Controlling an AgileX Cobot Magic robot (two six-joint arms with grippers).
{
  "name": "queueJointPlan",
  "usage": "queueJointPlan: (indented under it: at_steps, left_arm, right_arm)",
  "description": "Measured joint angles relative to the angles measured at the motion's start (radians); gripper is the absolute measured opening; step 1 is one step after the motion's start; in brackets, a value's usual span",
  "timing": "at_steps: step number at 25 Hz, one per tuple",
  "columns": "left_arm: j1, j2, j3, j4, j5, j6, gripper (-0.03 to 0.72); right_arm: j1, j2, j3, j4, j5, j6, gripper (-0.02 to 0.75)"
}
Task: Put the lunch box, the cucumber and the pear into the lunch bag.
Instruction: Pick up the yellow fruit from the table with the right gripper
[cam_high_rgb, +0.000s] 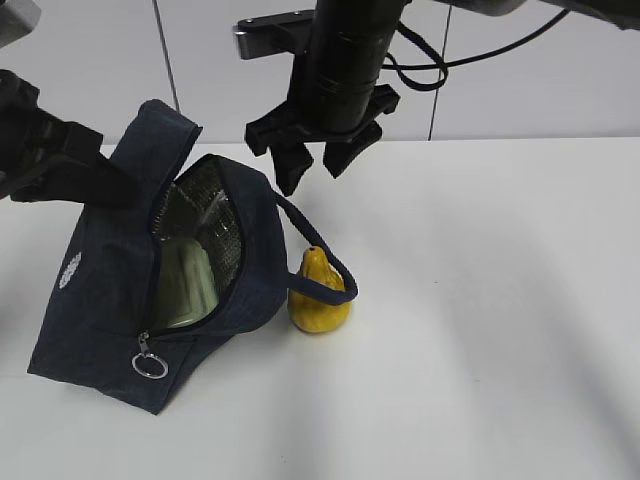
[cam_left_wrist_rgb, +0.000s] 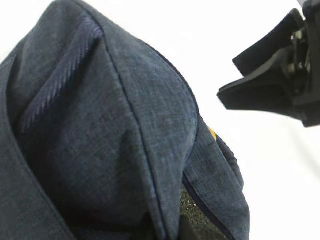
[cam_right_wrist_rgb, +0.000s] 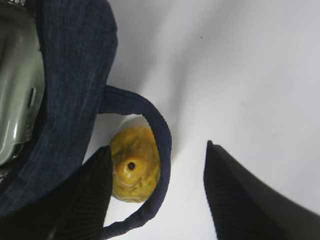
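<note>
The dark navy lunch bag (cam_high_rgb: 100, 320) lies on the white table with its zipper open, showing silvery lining. The sage-green lunch box (cam_high_rgb: 190, 285) sits inside it, its lid also seen in the right wrist view (cam_right_wrist_rgb: 17, 90). The yellow pear (cam_high_rgb: 318, 300) stands upright on the table beside the bag, inside the handle loop (cam_right_wrist_rgb: 162, 135). My right gripper (cam_high_rgb: 312, 172) hangs open above the pear (cam_right_wrist_rgb: 132, 167), holding nothing. My left gripper (cam_high_rgb: 100, 185) is shut on the bag's upper flap (cam_left_wrist_rgb: 100, 125), holding it up. The cucumber is not visible.
A metal ring pull (cam_high_rgb: 150, 366) hangs at the zipper's near end. White table surface (cam_high_rgb: 480, 330) stretches to the right and front of the bag. A pale panelled wall (cam_high_rgb: 500, 100) stands behind the table.
</note>
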Motion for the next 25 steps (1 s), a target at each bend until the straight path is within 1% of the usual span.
queueJointPlan:
  at_steps: [5,10,13,25]
  left_arm:
    - [0.000,0.000,0.000,0.001,0.000,0.000,0.022]
    - [0.000,0.000,0.000,0.002,0.000,0.000,0.022]
    - [0.000,0.000,0.000,0.002,0.000,0.000,0.022]
    - [0.000,0.000,0.000,0.002,-0.002,0.000,0.022]
  right_arm:
    - [-0.003,0.000,0.000,-0.030,0.009,0.010,0.454]
    - [-0.003,0.000,0.013,-0.071,0.009,0.012,0.446]
    - [-0.003,0.002,0.037,-0.073,0.011,0.014,0.445]
    - [-0.003,0.057,0.061,0.008,0.011,0.016,0.444]
